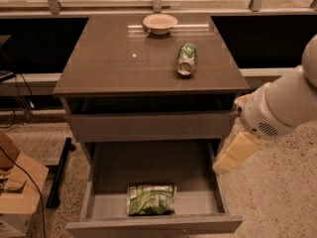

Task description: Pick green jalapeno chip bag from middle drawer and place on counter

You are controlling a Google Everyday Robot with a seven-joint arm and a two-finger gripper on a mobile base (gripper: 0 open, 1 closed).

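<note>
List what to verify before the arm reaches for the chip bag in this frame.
1. The drawer is open: ok.
2. The bag is in view, lying flat near the drawer's front with nothing on it: ok.
3. The hand is over the bag: not ok; it hangs at the drawer's right edge.
4. The counter has bare room for the bag: ok; the bowl sits at the back and the can lies right of centre.
</note>
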